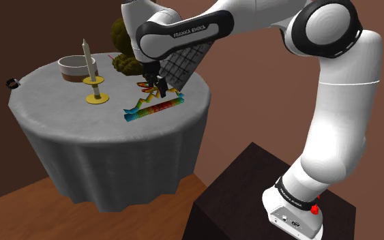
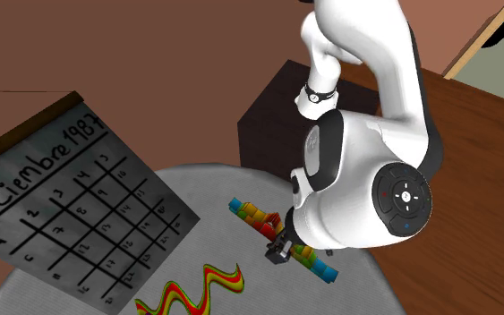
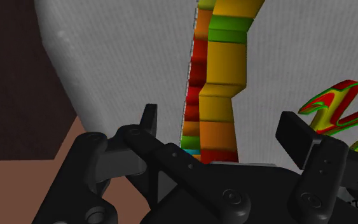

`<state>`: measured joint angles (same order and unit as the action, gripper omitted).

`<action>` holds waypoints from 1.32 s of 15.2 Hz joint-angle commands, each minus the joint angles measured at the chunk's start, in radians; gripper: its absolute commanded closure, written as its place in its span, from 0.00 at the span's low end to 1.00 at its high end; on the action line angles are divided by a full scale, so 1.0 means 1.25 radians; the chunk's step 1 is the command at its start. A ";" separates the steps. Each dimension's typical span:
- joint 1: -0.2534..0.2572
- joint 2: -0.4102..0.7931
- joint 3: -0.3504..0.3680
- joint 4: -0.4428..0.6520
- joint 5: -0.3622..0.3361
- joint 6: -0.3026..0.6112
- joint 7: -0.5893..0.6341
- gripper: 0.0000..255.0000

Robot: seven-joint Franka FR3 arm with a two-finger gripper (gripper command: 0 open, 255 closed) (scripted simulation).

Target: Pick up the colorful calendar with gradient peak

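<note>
In the shoulder view, the colourful calendar (image 1: 157,107) lies flat on the grey-clothed round table (image 1: 61,136). It is a strip of red, orange, yellow, green and blue blocks with a wavy red-yellow-green piece lying apart from it. It sits on the side of the table towards my stand (image 1: 252,198), close to where the cloth drops over the rim. My gripper (image 1: 160,87) hangs right above it. From here I cannot tell whether the tips touch anything. A tilted grid calendar (image 1: 187,61) stands just behind my hand. The candlestick (image 1: 96,88) and bowl (image 1: 78,66) are well apart, towards this view's left.

In the second exterior view, the block strip of the colourful calendar (image 2: 252,215) runs slantwise near the cloth's edge, and the gripper (image 2: 281,251) is down over its middle. The wavy piece curls towards the picture's bottom edge. The grid calendar (image 2: 71,215), lettered "Diciembre 1987", leans close on this view's left, with bare cloth between it and the strip.

In the wrist view, my gripper (image 3: 220,118) is spread wide. The colourful calendar (image 3: 225,70) runs up between the fingers (image 3: 149,121), and neither one presses it, so nothing is held. The edge of the cloth falls away just outside one finger, and the wavy piece lies beyond the other.
</note>
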<state>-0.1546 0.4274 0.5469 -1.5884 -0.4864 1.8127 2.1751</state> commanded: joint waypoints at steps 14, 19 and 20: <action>0.003 0.024 -0.008 -0.026 -0.017 0.043 0.024 1.00; 0.002 0.016 -0.005 -0.016 -0.011 0.028 0.018 1.00; 0.002 0.012 -0.004 -0.010 -0.008 0.019 0.014 1.00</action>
<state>-0.1513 0.4455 0.5407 -1.6114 -0.4992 1.8478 2.1989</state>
